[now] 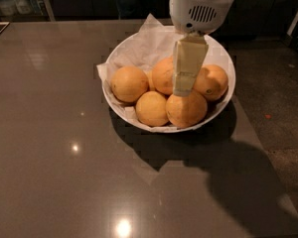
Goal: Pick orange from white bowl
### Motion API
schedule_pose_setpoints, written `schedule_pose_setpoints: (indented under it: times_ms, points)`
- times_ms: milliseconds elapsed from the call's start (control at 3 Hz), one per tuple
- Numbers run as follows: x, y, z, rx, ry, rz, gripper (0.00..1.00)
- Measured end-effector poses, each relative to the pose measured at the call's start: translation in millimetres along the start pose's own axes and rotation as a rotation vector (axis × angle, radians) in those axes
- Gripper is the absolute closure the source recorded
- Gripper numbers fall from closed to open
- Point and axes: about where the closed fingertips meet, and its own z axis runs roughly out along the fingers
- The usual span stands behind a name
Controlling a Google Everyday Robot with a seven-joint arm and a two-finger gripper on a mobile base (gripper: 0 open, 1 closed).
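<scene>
The white bowl [223,51] stands on the dark table, lined with crumpled white paper [144,46], and holds several yellow-orange oranges. My gripper [185,88] hangs down at a slight tilt from its white wrist housing over the bowl's middle. Its tip is just above the gap between the back-middle orange [161,76] and the front-right orange [186,110]. It covers part of the back-middle orange and of the right orange [213,81]. Two more oranges lie at the left [129,84] and front middle [151,108]. I cannot make out a brownish scar patch on any orange.
The glossy dark table [54,148] spreads left of and in front of the bowl, and its right edge [260,143] runs close by the bowl. Beyond that edge is speckled floor. Bottles [15,1] stand far back left.
</scene>
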Motion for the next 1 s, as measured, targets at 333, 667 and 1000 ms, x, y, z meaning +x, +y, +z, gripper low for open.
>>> schedule_pose_setpoints:
  times_ms: [333,667,1000]
  points:
    - [-2.6,-4.5,6.5,-0.017,-0.002,0.010,0.15]
    - [-3.4,-9.1,15.5,-0.039,-0.003,0.022,0.20]
    - [-6.1,-10.7,23.9,-0.063,-0.006,0.019,0.23]
